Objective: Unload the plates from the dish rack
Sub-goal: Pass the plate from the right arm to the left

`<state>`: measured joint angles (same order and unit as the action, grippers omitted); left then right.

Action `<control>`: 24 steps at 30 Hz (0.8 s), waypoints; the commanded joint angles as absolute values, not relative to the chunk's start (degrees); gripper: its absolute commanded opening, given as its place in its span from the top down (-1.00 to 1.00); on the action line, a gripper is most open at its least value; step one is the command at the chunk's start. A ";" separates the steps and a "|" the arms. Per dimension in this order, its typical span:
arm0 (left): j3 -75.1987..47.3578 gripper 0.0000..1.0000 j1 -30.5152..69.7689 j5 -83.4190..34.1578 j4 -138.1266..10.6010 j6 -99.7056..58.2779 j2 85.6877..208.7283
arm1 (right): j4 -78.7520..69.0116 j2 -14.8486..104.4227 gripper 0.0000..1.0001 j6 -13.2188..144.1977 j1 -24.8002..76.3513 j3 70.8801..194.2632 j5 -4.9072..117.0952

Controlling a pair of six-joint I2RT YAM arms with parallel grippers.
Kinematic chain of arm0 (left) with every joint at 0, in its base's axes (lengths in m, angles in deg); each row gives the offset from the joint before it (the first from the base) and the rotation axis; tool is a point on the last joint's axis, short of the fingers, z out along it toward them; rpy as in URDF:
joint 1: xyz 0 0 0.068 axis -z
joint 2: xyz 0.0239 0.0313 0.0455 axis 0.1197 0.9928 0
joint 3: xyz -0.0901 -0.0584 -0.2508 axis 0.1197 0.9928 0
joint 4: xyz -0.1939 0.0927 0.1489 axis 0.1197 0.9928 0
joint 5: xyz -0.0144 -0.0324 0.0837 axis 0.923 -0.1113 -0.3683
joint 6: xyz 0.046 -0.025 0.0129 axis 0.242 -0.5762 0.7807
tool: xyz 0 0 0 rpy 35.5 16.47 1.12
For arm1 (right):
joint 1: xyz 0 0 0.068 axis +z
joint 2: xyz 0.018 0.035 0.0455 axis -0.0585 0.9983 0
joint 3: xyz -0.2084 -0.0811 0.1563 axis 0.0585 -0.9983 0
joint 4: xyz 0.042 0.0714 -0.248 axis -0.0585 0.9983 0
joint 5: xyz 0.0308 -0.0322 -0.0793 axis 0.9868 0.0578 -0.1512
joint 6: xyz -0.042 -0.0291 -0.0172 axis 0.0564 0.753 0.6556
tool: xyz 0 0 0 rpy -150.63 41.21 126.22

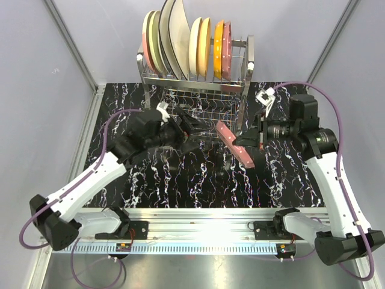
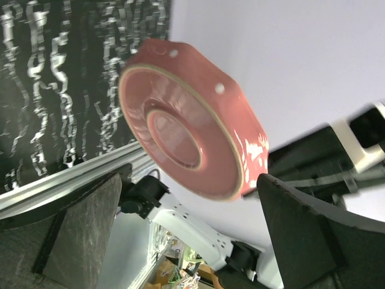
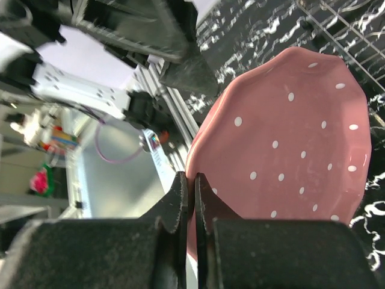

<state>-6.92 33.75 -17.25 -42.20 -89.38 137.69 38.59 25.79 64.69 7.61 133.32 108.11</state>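
Pink speckled plate (image 3: 289, 156), white dots, wavy rim, plain underside with foot ring; held tilted over the black marbled table (image 1: 180, 174), just before the dish rack (image 1: 198, 90). Reaching inward, right gripper (image 3: 191, 177) is clamped on its rim. Facing its underside, left gripper (image 2: 192, 211) is spread wide and empty.

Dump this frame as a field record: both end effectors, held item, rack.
left end effector: open, holding nothing, facing the held plate's underside
right end effector: shut on the rim of the speckled pink plate
speckled pink plate: out of the rack, tilted, in front of the dish rack
dish rack: top tier carries a row of upright plates
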 commanded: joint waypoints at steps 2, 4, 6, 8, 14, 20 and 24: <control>-10.57 -0.98 34.79 -19.36 -40.22 -91.75 140.44 | 35.05 23.38 1.00 73.87 12.98 132.62 104.27; -10.66 -0.98 35.05 -18.92 -39.43 -92.28 142.19 | 34.36 23.21 1.00 74.94 14.57 131.21 102.34; -9.87 -0.98 35.14 -18.04 -39.59 -93.68 143.08 | 34.00 23.47 1.00 75.99 16.15 130.59 101.63; -8.64 -0.98 35.40 -17.78 -40.12 -94.47 144.05 | 34.17 24.08 1.00 76.96 17.03 130.24 100.84; -8.20 -0.98 36.11 -17.60 -41.09 -95.44 146.68 | 35.23 25.84 1.00 80.90 22.22 130.50 96.71; -7.67 -0.87 36.63 -16.11 -43.89 -95.53 149.76 | 38.39 29.00 1.00 88.55 29.77 133.14 88.98; -5.12 -0.40 36.90 -15.14 -47.33 -96.32 150.46 | 39.36 29.97 1.00 94.79 34.43 133.84 80.73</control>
